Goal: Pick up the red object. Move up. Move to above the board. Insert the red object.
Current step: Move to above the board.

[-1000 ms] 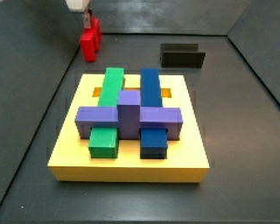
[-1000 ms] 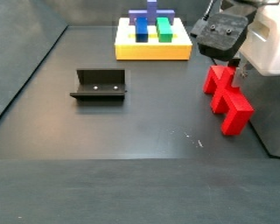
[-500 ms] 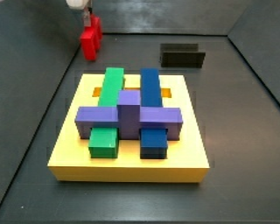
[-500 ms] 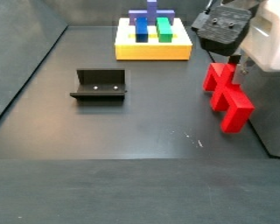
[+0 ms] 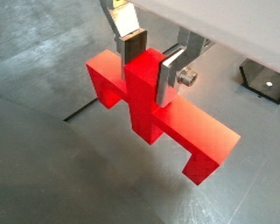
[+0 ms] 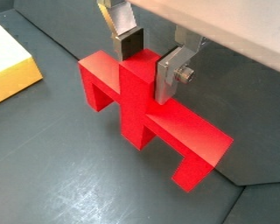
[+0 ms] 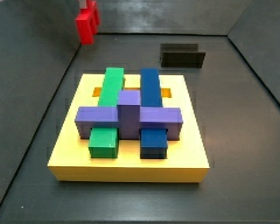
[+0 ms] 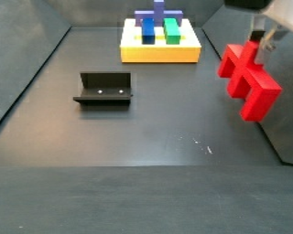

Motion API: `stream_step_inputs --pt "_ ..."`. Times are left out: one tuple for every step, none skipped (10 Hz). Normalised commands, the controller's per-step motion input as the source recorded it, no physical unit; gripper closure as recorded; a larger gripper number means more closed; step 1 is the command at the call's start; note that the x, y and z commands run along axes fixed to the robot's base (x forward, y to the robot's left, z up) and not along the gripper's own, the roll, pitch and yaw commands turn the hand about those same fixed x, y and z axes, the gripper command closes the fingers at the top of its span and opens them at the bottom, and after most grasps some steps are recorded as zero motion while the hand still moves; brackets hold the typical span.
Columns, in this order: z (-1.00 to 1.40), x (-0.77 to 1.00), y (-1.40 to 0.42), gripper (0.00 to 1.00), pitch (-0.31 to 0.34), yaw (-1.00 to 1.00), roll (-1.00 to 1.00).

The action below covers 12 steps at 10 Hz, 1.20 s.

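Note:
The red object (image 5: pixel 184 131) hangs clear of the dark floor, and my gripper (image 5: pixel 149 57) is shut on its central stem, one silver finger (image 5: pixel 171 74) pressed to each side. Both wrist views show this grip, with the red object (image 6: pixel 184 140) held between the pads. In a side view the red object (image 7: pixel 87 24) is high at the back left, beyond the board (image 7: pixel 130 166). In a side view the red object (image 8: pixel 251 78) floats at the right, with the fingers and part of the gripper body showing above it. The yellow board (image 8: pixel 161 55) carries green, blue and purple blocks.
The dark fixture (image 7: pixel 184 57) stands on the floor behind the board and shows as well as the fixture (image 8: pixel 103 89) at mid-left. A corner of the board (image 6: pixel 8 61) appears in a wrist view. Grey walls bound the floor.
The gripper has risen with the red object, which has left the floor. Most of the gripper body has moved out of the side views' top edges.

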Motion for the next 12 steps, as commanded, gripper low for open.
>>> stream_step_inputs --pt "1.4 -0.01 0.0 1.0 0.008 0.0 -0.03" --pt "1.4 -0.09 -0.02 1.0 0.008 0.0 -0.02" --pt "1.4 -0.06 -0.01 1.0 -0.007 0.01 0.02" --pt "0.74 0.04 0.0 1.0 0.071 0.0 0.0" --pt "0.41 0.07 0.01 1.0 0.104 0.0 -0.02" --pt "0.22 0.08 0.0 1.0 0.101 0.0 -0.01" --pt "0.18 0.68 -1.4 1.0 0.045 1.0 0.0" --pt "0.16 0.68 -1.4 1.0 0.046 1.0 0.0" --pt "0.16 0.71 -1.4 1.0 0.056 1.0 0.01" --pt "0.16 0.72 -1.4 1.0 0.057 1.0 0.0" --pt "0.16 0.73 -1.4 1.0 0.061 1.0 0.0" --pt "0.16 0.72 -1.4 1.0 0.063 1.0 0.0"
